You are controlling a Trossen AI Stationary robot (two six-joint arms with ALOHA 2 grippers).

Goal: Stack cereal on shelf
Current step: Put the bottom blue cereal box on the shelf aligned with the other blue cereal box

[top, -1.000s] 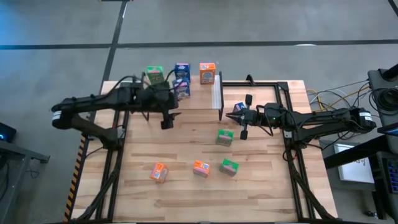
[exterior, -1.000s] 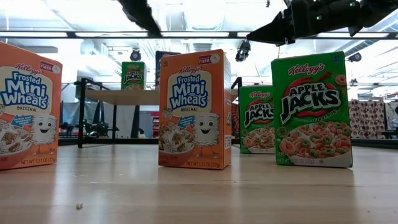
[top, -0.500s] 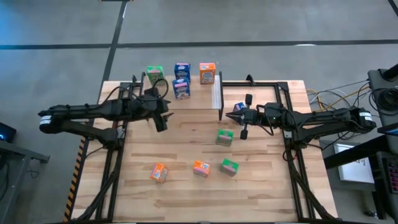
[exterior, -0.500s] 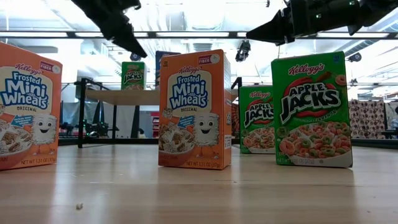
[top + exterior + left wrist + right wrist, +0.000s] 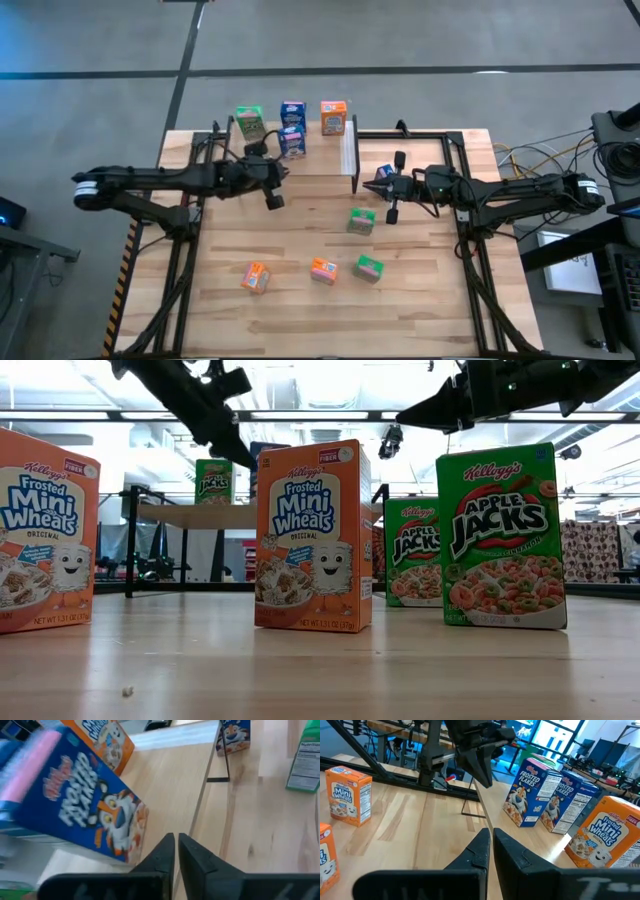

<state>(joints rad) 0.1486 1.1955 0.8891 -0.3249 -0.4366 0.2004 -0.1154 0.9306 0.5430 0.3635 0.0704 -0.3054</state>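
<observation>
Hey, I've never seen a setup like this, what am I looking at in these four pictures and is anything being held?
Two dark robot arms work at a wooden table. One camera looks straight down, one sits at tabletop height, and one rides on each wrist. The left pincer is shut and empty beside the shelf, a low wooden board holding four mini cereal boxes: a green one, two blue Frosted Flakes and an orange Frosted Mini-Wheats. The right pincer is shut too, holding nothing, near another blue box. Two green Apple Jacks boxes and two orange boxes stand on the table.
</observation>
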